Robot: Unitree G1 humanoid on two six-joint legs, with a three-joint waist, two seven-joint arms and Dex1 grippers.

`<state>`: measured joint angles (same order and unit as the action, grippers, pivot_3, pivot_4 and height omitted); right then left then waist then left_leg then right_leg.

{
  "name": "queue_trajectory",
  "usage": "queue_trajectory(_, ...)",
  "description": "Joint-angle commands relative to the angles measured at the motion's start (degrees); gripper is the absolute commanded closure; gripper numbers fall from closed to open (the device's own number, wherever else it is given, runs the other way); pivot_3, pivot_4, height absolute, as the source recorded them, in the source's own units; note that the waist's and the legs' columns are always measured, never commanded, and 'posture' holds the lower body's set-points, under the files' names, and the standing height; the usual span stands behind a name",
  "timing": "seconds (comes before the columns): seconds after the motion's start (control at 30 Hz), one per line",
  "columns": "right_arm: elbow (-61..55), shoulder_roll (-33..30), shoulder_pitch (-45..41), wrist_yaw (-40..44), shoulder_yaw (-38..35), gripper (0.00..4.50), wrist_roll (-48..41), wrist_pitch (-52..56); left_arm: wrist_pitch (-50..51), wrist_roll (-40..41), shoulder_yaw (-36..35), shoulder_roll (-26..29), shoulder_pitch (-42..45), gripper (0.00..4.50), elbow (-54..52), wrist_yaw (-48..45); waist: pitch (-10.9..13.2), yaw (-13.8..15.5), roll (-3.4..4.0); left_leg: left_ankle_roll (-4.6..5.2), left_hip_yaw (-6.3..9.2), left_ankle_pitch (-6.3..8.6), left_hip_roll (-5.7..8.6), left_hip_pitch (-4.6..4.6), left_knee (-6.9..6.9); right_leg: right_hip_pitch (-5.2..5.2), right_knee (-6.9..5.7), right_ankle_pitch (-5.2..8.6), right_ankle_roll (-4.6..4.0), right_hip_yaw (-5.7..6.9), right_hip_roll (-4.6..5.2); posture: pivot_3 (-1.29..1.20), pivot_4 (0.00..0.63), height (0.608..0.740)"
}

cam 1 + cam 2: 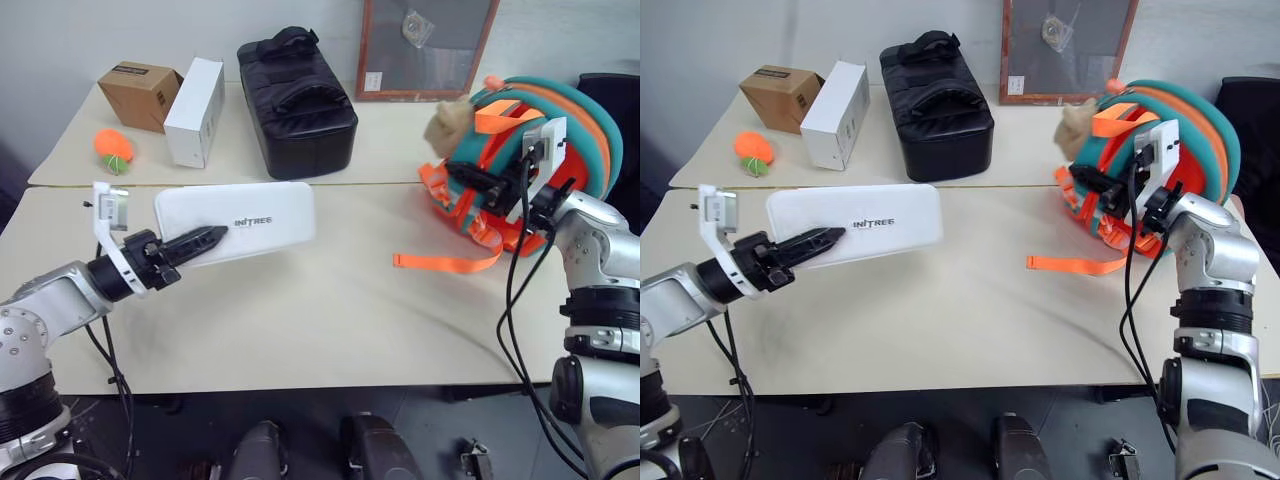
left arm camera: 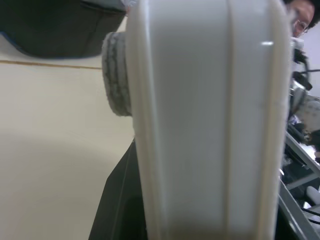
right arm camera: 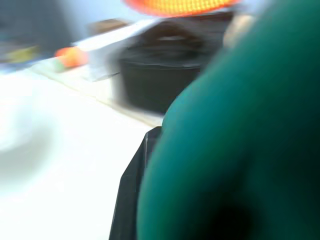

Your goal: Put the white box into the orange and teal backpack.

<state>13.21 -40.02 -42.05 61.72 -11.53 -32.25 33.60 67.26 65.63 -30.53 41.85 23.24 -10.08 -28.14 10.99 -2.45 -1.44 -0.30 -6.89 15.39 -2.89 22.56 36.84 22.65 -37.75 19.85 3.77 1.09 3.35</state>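
The white box (image 1: 240, 224) was up off the table (image 1: 330, 310), held level and well to the left of the orange and teal backpack (image 1: 545, 150). The left gripper (image 1: 205, 240) had it by its near-left end: one black finger (image 1: 195, 243) lay across the top face, its tip stopping just short of the dark lettering, which looked like "INTREE" though the letters were small. In the left wrist view the box's rounded edge (image 2: 210, 120) stood right in front of the camera, with a grey pad pressed against its side, so the fingers were narrowed onto the case.

The backpack stood tipped on the table's right side, a tan plush toy (image 1: 447, 125) on its left shoulder and a loose orange strap (image 1: 445, 262) trailing toward the box. The right gripper (image 1: 470, 178) was against the backpack's front among the orange webbing; whether its fingers pinched anything could not be made out, and teal fabric (image 3: 240, 140) crowded the right wrist view.

Beyond the box, on the far table, sat a black padded bag (image 1: 297, 100), closed, a white carton (image 1: 194, 111) and a brown cardboard box (image 1: 140, 94) with a dark label too small to read. An orange ball (image 1: 114, 148) lay left of the carton.
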Motion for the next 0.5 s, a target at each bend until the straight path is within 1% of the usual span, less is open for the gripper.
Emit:
queue_trajectory(0.03,-13.09,-4.23,0.62,7.67,0.18,4.48,-9.21,8.58,-5.40,-2.56,0.70,3.57,5.08,3.18,0.32,-3.76,0.00,-0.06,0.01,0.01,0.00,0.02,0.00,0.02,0.01,0.02,-0.01,0.00,0.00,0.00,0.01,0.00,0.150,0.740)
queue_trajectory(0.1,-17.48,-6.45,0.43,10.05,-0.58,4.48,-14.88,14.35,-7.21,-2.61,1.52,4.54,7.89,3.18,-0.35,-6.23,0.00,-0.13,0.01,0.04,-0.04,0.08,0.02,0.04,0.00,0.02,0.04,0.00,0.00,-0.01,0.05,0.00,0.150,0.740)
queue_trajectory(0.2,-20.51,-8.21,-0.35,11.64,-1.49,4.48,-20.31,19.03,-9.51,-3.96,3.17,4.82,11.11,3.18,0.72,-7.57,0.00,-0.05,0.00,0.06,-0.02,0.17,0.02,0.04,-0.02,0.02,0.09,0.00,0.00,0.00,0.07,0.00,0.150,0.740)
queue_trajectory(0.37,-23.98,-8.82,-1.83,11.65,-1.07,4.48,-25.91,23.63,-13.32,-7.11,7.90,3.05,16.54,3.18,1.85,-9.00,0.01,0.25,-0.01,0.09,-0.02,0.18,0.02,0.08,-0.02,0.05,0.14,0.00,0.00,0.00,0.07,0.00,0.150,0.740)
queue_trajectory(0.5,-24.97,-9.53,-1.84,12.18,-1.74,4.48,-30.12,26.52,-14.98,-8.56,9.84,1.40,19.32,3.18,2.89,-9.37,0.01,0.67,-0.01,0.15,-0.02,0.21,0.02,0.21,0.05,0.14,0.14,0.00,0.00,0.00,0.08,0.00,0.150,0.740)
